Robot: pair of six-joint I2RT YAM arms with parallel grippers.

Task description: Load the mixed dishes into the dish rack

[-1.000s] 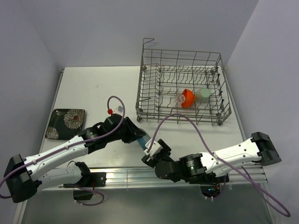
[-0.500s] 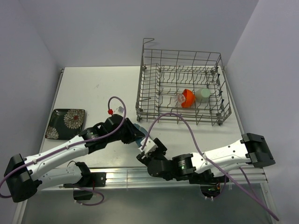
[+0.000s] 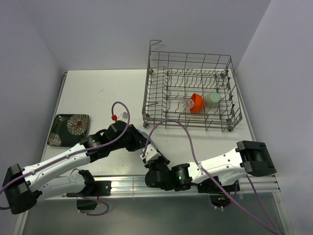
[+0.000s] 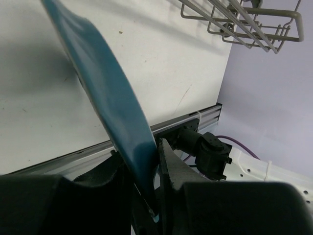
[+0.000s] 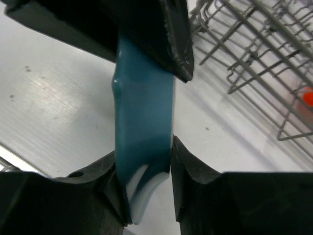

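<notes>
Pale lavender walls close in a white table [image 3: 98, 93], and the dish rack [image 3: 155, 73] stands at its far right corner. Inside the rack, toward its right end, lie an orange bowl [image 3: 196, 103] tipped on its side, a pale green cup [image 3: 213, 99] just right of it, and a small clear glass [image 3: 188, 104] touching the bowl's left side. A black square plate [image 3: 69, 129] with white flowers lies flat well to the left of the rack, at the table's left edge.

The teal plate [image 5: 144, 127] is held on edge in front of the rack's near-left corner, off the table top, and both arms meet on it. The left gripper [image 4: 146, 166] pinches one stretch of the rim, its two fingers pressed against opposite faces of the plate [image 4: 112, 107], which sweeps up and away from them. The right gripper [image 5: 145, 171] grips the rim from the opposite side, with a finger [image 5: 195, 181] tight against each face. In the top view both grippers [image 3: 139, 142] crowd together and all but hide the plate.
</notes>
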